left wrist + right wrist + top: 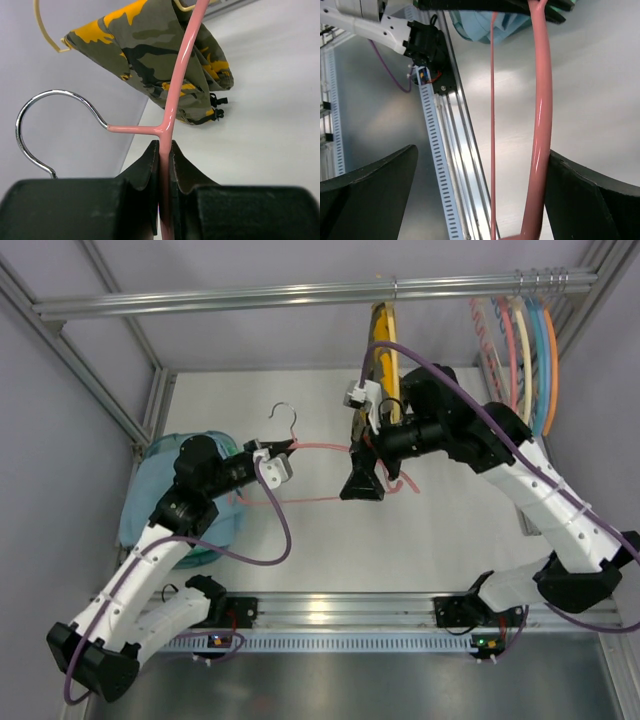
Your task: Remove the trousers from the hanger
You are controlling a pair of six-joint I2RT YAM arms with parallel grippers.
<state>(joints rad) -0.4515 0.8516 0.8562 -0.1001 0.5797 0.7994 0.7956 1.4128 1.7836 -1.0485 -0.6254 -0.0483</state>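
The salmon-pink hanger (320, 447) is bare and held level above the table, its silver hook (285, 418) pointing to the back. My left gripper (285, 450) is shut on the hanger's arm just below the hook, as the left wrist view shows (165, 150). My right gripper (362, 485) is open around the hanger's right end; in the right wrist view (482, 155) the thick pink arm (541, 125) lies against the right finger. The light blue trousers (145, 495) lie bunched on the table under my left arm, off the hanger, and also show in the right wrist view (480, 25).
A yellow hanger with a yellow-and-dark camouflage garment (385, 350) hangs from the top rail (300, 295), just behind my right wrist; it also shows in the left wrist view (150, 55). Several bare coloured hangers (520, 350) hang at the rail's right end. A metal rail (340, 610) runs along the front.
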